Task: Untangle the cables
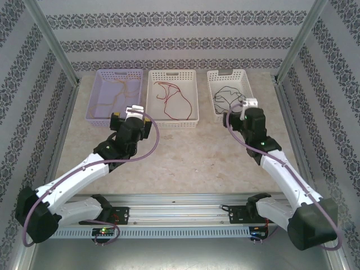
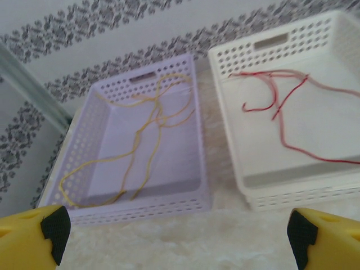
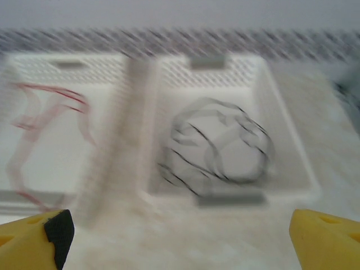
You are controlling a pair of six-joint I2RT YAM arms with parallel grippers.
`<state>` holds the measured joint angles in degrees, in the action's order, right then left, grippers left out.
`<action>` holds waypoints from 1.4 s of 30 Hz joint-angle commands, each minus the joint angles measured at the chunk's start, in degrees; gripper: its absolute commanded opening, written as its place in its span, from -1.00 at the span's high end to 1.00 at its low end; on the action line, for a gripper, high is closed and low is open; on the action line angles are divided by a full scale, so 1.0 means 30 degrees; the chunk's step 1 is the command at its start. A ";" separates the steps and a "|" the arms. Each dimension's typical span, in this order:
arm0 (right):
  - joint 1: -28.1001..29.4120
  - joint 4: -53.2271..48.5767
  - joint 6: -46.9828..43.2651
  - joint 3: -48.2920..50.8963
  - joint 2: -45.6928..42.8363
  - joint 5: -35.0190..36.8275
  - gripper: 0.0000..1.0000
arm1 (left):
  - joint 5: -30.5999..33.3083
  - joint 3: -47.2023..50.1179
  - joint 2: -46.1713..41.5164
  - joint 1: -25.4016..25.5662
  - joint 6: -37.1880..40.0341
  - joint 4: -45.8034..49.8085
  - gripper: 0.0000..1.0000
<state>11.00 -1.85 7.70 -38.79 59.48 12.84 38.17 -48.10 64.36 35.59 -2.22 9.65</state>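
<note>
Across 3 baskets (image 1: 172, 123), cables (image 2: 290, 97), seemingly separate.

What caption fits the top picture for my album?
Purple basket holds the yellow cable, middle basket the red cable, right basket the black cable.

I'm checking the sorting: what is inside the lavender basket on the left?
A yellow-tan cable lies looped loosely on the floor of the lavender basket, nothing else visible. The near wall covers the floor strip right behind it, where the cable's near ends disappear.
</note>
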 commanded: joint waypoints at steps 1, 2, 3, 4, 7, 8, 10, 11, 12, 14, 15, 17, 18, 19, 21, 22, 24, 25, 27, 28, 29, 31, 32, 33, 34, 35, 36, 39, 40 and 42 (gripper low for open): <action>-0.1533 0.4998 0.0202 0.3368 -0.0652 0.1529 -0.96 | -0.0021 0.0886 0.1317 -0.1051 -0.0967 -0.0731 -1.00; -0.1809 0.6736 0.0015 0.4664 -0.0472 0.1577 -0.97 | -0.0396 0.1079 0.1527 -0.1456 -0.1200 -0.0866 -1.00; -0.2078 0.8024 -0.0056 0.5519 -0.0225 0.1462 -0.97 | -0.0781 0.1303 0.1682 -0.1841 -0.1250 -0.1106 -1.00; -0.2348 0.9532 0.0060 0.6220 0.0192 0.1316 -0.97 | -0.0952 0.1622 0.1875 -0.2211 -0.1066 -0.1609 -1.00; -0.2657 1.3048 -0.0570 0.7799 0.1912 0.1314 -0.97 | -0.0603 0.2507 0.2539 -0.3132 -0.0581 -0.3167 -1.00; -0.3139 1.4101 -0.0237 0.7965 0.2795 0.0875 -0.97 | -0.0650 0.2745 0.2775 -0.3461 -0.0399 -0.3730 -1.00; -0.3470 1.5422 -0.0004 0.7823 0.3754 0.0452 -0.96 | -0.0821 0.3461 0.3062 -0.4076 -0.0168 -0.5125 -1.00; -0.3614 1.6303 -0.0101 0.7712 0.4342 0.0089 -0.97 | -0.0851 0.3832 0.3189 -0.4375 0.0196 -0.5835 -1.00; -0.3641 1.7240 -0.0380 0.7686 0.5152 -0.0106 -0.96 | -0.0714 0.4222 0.3402 -0.4678 0.0697 -0.6728 -1.00; -0.3666 1.9549 -0.0448 0.7688 0.7186 -0.0312 -0.96 | -0.1021 0.5005 0.3580 -0.5337 0.1443 -0.8607 -1.00; -0.3690 2.0371 -0.0916 0.7527 0.8125 -0.1515 -0.97 | -0.1350 0.5412 0.3638 -0.5791 0.1572 -0.9512 -1.00; -0.3173 2.0512 -0.1845 0.6833 0.9418 -0.2232 -0.96 | -0.2367 0.6149 0.3684 -0.6840 0.1280 -1.0958 -1.00; -0.3225 1.9827 -0.1657 0.6503 0.9487 -0.2037 -0.96 | -0.3229 0.6487 0.3764 -0.7429 0.1125 -1.1535 -1.00; -0.3545 1.8700 -0.1237 0.6464 0.9093 -0.1934 -0.97 | -0.3830 0.6750 0.3955 -0.7897 0.1144 -1.2222 -1.00; -0.3518 1.8880 -0.1331 0.6483 0.9042 -0.1988 -0.96 | -0.4603 0.7284 0.4684 -0.8792 0.1201 -1.4004 -1.00; -0.3400 1.8984 -0.1405 0.6483 0.9109 -0.1784 -0.97 | -0.4916 0.7489 0.5043 -0.9141 0.1168 -1.4817 -1.00; -0.2970 1.8419 -0.1660 0.6483 0.8955 -0.0960 -0.96 | -0.5848 0.8030 0.5944 -0.9759 0.1236 -1.7235 -1.00; -0.2726 1.8533 -0.1818 0.6483 0.9071 -0.0456 -0.96 | -0.5539 0.7977 0.6271 -0.9818 0.0852 -1.7755 -1.00; -0.2370 1.8863 -0.2057 0.6482 0.9052 0.0159 -0.97 | -0.6691 0.7730 0.7614 -1.0135 0.0688 -1.8454 -1.00; -0.2352 1.8896 -0.2037 0.6483 0.9077 0.0130 -0.96 | -0.6838 0.7718 0.8375 -1.0157 0.1077 -1.9861 -1.00; -0.2484 1.8724 -0.1988 0.6483 0.9048 -0.0102 -0.97 | -0.7302 0.7030 0.8073 -1.0389 0.0439 -1.7775 -1.00; -0.2717 1.8473 -0.1852 0.6475 0.9023 -0.0646 -0.97 | -0.8202 0.7071 0.8190 -1.0984 0.0288 -1.7848 -1.00; -0.2756 1.8428 -0.1846 0.5989 0.9017 -0.0734 -0.96 | -0.8217 0.6999 0.8085 -1.0986 0.0164 -1.7605 -1.00; -0.2760 1.8428 -0.1829 0.5956 0.9015 -0.0735 -0.96 | -0.8195 0.6907 0.8021 -1.0986 0.0108 -1.7174 -1.00; -0.2775 1.8428 -0.1856 0.5956 0.9004 -0.0741 -0.96 | -0.8157 0.7045 0.8181 -1.0986 0.0303 -1.7799 -1.00; -0.2762 1.8428 -0.1848 0.5956 0.9015 -0.0742 -0.96 | -0.8158 0.7039 0.8084 -1.0957 0.0243 -1.7660 -1.00; -0.2778 1.8413 -0.1829 0.5928 0.9032 -0.0784 -0.96 | -0.8274 0.7167 0.8038 -1.0971 0.0169 -1.7717 -1.00; -0.2848 1.8341 -0.1809 0.5897 0.9011 -0.0940 -0.96 | -1.0091 0.8612 0.8247 -1.1120 0.0525 -1.9694 -1.00; -0.2884 1.8340 -0.1785 0.5897 0.9002 -0.0969 -0.96 | -0.9957 0.9649 0.9380 -1.1086 0.0948 -2.3890 -1.00; -0.2877 1.8318 -0.1786 0.5897 0.9003 -0.0992 -0.96 | -0.9192 0.8689 0.8460 -1.0988 0.0390 -2.0476 -1.00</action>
<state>3.11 52.12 2.74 -20.12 87.09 10.87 12.01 -22.09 89.69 2.98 -0.40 -49.04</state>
